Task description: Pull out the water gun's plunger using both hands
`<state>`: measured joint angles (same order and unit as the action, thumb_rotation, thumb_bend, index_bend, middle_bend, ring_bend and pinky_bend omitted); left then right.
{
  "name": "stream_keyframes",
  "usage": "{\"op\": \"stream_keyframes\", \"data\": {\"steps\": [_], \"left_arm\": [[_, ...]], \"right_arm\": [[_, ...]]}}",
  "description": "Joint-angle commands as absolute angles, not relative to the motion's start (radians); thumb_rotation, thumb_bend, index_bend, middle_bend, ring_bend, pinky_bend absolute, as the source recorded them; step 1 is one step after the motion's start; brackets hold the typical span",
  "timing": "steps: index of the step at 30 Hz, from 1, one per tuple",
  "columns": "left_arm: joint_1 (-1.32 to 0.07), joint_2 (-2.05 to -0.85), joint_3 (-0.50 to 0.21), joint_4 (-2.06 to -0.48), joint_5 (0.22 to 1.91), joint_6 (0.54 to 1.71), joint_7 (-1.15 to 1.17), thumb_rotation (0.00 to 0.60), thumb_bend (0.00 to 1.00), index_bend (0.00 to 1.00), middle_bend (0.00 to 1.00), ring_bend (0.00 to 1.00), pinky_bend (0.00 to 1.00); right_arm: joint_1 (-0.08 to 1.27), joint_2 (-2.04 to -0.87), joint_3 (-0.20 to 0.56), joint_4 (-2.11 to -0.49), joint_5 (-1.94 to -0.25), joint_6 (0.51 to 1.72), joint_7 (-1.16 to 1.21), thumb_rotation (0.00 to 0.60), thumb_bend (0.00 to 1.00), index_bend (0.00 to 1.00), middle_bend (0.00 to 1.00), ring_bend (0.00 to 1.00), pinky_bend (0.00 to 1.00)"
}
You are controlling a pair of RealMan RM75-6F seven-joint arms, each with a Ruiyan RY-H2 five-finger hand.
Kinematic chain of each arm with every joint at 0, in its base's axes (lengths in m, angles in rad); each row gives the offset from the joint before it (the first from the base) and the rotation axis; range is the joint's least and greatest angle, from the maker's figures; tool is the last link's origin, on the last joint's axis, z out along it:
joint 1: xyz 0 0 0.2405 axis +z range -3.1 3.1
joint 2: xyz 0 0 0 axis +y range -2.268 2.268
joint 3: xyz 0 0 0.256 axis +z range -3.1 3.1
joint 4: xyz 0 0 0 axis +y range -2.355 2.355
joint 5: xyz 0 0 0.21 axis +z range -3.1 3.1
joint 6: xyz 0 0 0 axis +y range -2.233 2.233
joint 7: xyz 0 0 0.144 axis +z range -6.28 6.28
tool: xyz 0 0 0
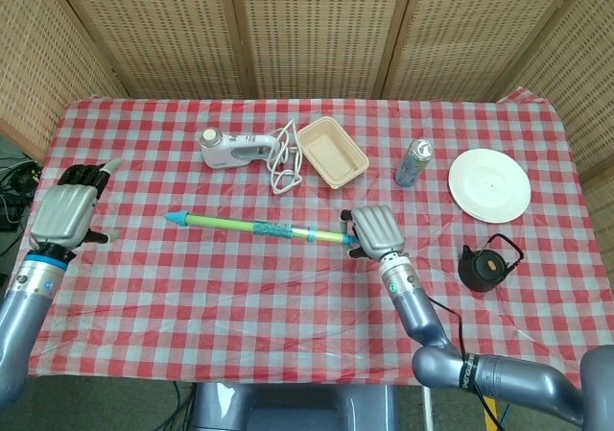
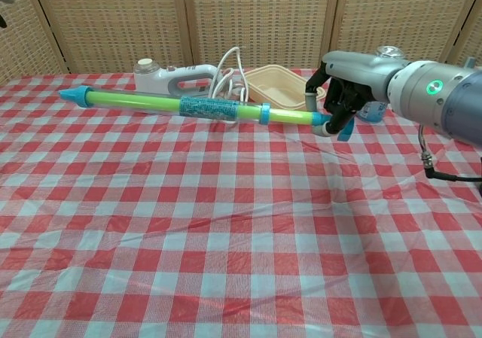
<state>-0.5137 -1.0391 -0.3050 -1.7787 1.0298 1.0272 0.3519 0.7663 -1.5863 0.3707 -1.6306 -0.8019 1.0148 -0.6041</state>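
The water gun (image 1: 251, 227) is a long green tube with a blue tip at its left end and a patterned blue band around its middle. In the chest view the water gun (image 2: 151, 102) hangs level above the checked cloth. My right hand (image 1: 374, 231) grips its right end, the blue plunger handle (image 2: 343, 129); the same right hand (image 2: 348, 86) shows with its fingers wrapped around that end. My left hand (image 1: 65, 210) hovers over the table's left side, a little left of the blue tip (image 1: 176, 217). It holds nothing and touches nothing.
Along the back stand a white garment steamer (image 1: 230, 148) with its cord (image 1: 285, 162), a beige container (image 1: 331, 151) and a drink can (image 1: 414, 162). On the right are a white plate (image 1: 489, 184) and a black kettle (image 1: 487, 266).
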Motion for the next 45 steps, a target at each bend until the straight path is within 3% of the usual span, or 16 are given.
{"op": "stream_keyframes", "data": {"steps": [1, 5, 16, 23, 34, 39, 45], "left_arm": [[-0.544, -1.059, -0.328, -1.762, 0.998, 1.021, 0.351, 0.6, 0.13, 0.23, 0.64, 0.6, 0.48], [-0.601, -1.032, -0.346, -1.766, 0.92, 0.894, 0.306, 0.6, 0.13, 0.31, 0.77, 0.7, 0.57], [-0.796, -0.978, -0.322, -1.697, 0.742, 0.574, 0.285, 0.6, 0.13, 0.38, 0.78, 0.71, 0.58], [-0.878, -1.003, -0.278, -1.669, 0.678, 0.542, 0.292, 0.6, 0.13, 0.4, 0.78, 0.71, 0.58], [-0.936, -1.007, -0.213, -1.705, 0.637, 0.612, 0.327, 0.6, 0.13, 0.4, 0.78, 0.71, 0.58], [-0.956, -1.024, -0.182, -1.701, 0.624, 0.638, 0.343, 0.6, 0.22, 0.42, 0.78, 0.71, 0.58], [-0.975, -1.046, -0.156, -1.702, 0.628, 0.679, 0.37, 0.6, 0.22, 0.42, 0.78, 0.71, 0.58]], "right_arm": [[0.784, -1.589, 0.371, -1.61, -0.778, 1.006, -0.611, 0.6, 0.52, 0.79, 1.0, 1.0, 0.58], [0.808, -1.598, 0.37, -1.586, -0.756, 0.993, -0.606, 0.6, 0.52, 0.79, 1.0, 1.0, 0.58], [0.835, -1.591, 0.365, -1.588, -0.759, 0.997, -0.573, 0.6, 0.52, 0.79, 1.0, 1.0, 0.58], [0.835, -1.576, 0.353, -1.598, -0.755, 1.007, -0.555, 0.6, 0.52, 0.79, 1.0, 1.0, 0.58], [0.836, -1.573, 0.338, -1.608, -0.76, 1.015, -0.517, 0.6, 0.52, 0.79, 1.0, 1.0, 0.58], [0.837, -1.576, 0.331, -1.614, -0.764, 1.022, -0.503, 0.6, 0.52, 0.79, 1.0, 1.0, 0.58], [0.836, -1.584, 0.322, -1.607, -0.769, 1.029, -0.485, 0.6, 0.52, 0.79, 1.0, 1.0, 0.58]]}}
